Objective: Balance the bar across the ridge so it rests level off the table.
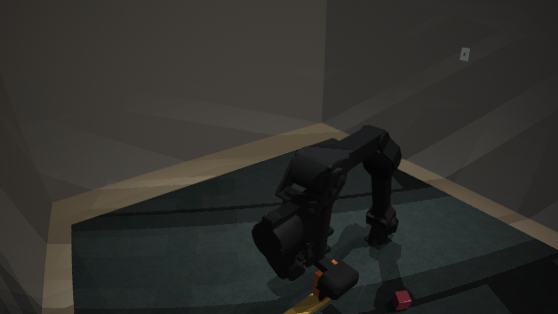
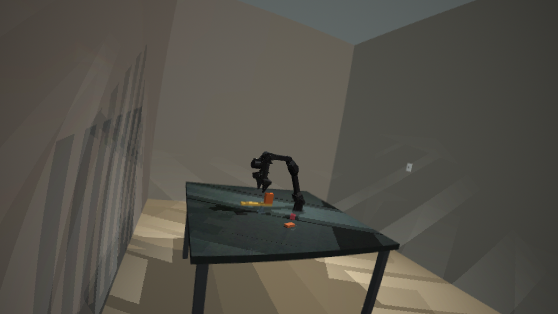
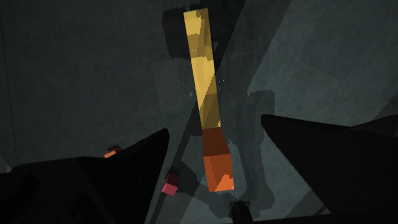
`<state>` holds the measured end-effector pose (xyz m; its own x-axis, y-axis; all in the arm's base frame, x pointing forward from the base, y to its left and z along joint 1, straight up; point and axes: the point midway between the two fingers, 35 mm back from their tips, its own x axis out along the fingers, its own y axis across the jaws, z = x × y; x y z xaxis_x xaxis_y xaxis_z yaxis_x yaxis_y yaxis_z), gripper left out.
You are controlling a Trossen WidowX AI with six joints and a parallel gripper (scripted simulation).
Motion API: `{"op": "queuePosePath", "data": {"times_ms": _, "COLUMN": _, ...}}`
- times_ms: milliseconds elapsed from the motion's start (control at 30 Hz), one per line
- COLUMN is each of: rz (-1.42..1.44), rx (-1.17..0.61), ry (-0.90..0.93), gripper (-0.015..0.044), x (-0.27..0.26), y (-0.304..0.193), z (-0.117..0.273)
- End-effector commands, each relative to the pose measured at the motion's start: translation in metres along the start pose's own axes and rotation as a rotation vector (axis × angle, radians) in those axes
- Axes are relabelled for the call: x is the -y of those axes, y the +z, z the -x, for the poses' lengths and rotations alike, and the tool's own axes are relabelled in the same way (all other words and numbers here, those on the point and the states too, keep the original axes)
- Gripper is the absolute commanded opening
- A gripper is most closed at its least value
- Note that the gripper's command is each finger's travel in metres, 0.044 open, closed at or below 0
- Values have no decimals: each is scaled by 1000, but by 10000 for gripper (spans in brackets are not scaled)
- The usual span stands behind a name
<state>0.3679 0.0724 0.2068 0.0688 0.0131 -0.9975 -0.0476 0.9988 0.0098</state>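
The jaws stand wide apart with nothing between them, their dark fingers filling the lower corners of the wrist frame. The gripper [image 2: 262, 186] hangs above the bar [image 3: 206, 95], which runs from top centre down to an orange block in the lower middle. A red cube [image 3: 170, 188] lies lower left on the worktop [image 2: 260, 240].

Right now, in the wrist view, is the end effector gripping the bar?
No, the end effector is open, its fingers apart from the bar.
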Motion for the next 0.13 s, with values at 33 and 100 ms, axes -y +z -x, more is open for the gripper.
{"op": "queuePosePath", "data": {"times_ms": 33, "rz": 0, "rx": -1, "ry": 0, "gripper": 440, "x": 0, "y": 0, "z": 0}}
{"op": "queuePosePath", "data": {"times_ms": 100, "rz": 0, "rx": -1, "ry": 0, "gripper": 440, "x": 0, "y": 0, "z": 0}}
